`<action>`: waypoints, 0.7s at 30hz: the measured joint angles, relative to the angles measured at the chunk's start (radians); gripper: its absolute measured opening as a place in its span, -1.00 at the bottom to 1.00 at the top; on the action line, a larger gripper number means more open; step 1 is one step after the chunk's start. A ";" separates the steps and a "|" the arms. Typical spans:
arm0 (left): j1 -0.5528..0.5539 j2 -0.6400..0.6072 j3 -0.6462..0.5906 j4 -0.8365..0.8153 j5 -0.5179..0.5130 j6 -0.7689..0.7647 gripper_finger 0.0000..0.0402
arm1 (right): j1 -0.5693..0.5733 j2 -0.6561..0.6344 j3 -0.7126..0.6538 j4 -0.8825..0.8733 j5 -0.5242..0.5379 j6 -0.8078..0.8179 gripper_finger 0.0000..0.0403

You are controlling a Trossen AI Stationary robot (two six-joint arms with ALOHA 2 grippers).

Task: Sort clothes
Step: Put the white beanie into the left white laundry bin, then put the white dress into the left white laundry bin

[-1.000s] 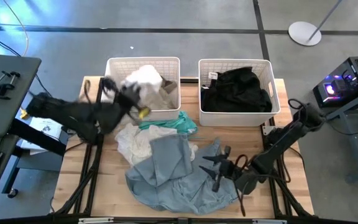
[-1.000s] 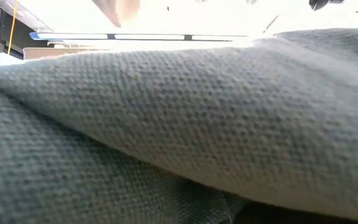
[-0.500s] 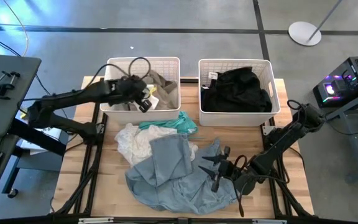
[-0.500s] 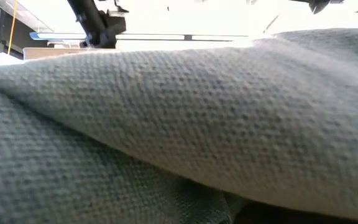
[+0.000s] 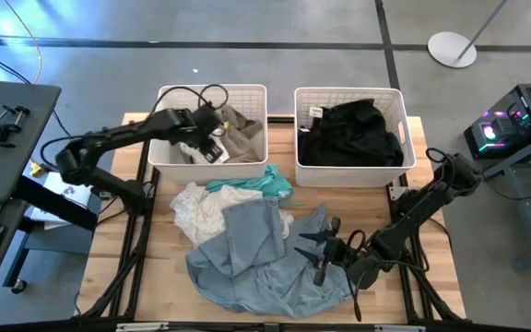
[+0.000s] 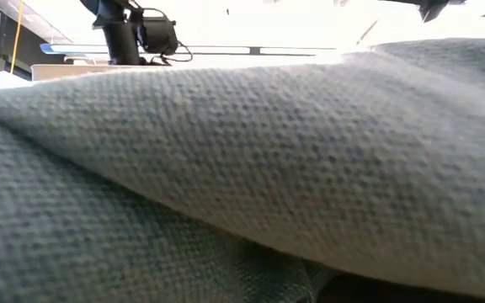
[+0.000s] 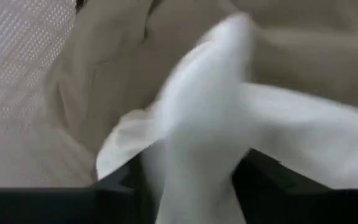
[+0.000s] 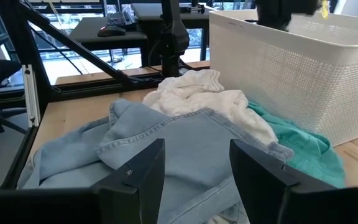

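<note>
My left gripper point(image 5: 203, 146) reaches into the left white basket point(image 5: 212, 90), which holds a tan garment point(image 5: 243, 131). In the left wrist view its fingers stand apart, with a white garment point(image 7: 197, 130) between them and tan cloth behind. My right gripper point(image 5: 325, 247) stands open near the table's front right, just over the light denim garment point(image 5: 256, 254), with nothing between its fingers. The denim lies on the table in one pile with a cream-white garment point(image 5: 196, 207) and a teal one point(image 5: 258, 182). Black clothes point(image 5: 353, 129) fill the right basket point(image 5: 348, 92). My left gripper point(image 7: 188, 186) has the white garment's lower part point(image 7: 191, 168) between its open fingers, which point down into the basket. The garment is blurred there, and I cannot tell whether the fingers touch it.
The two baskets stand side by side along the table's far edge. The pile of clothes covers the middle and near part of the table. Bare wood shows at the near left point(image 5: 132, 267) and beside the right arm. Denim point(image 6: 242, 168) fills the low view.
My left gripper has come down from above the left basket and now reaches into the basket. The white garment, which bulged high over the basket a second ago, now sits low inside it. My right arm has kept still.
</note>
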 joint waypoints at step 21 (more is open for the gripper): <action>-0.123 -0.349 0.217 -0.071 0.073 -0.102 0.17 | 0.000 0.000 0.000 -0.004 -0.002 0.008 -0.16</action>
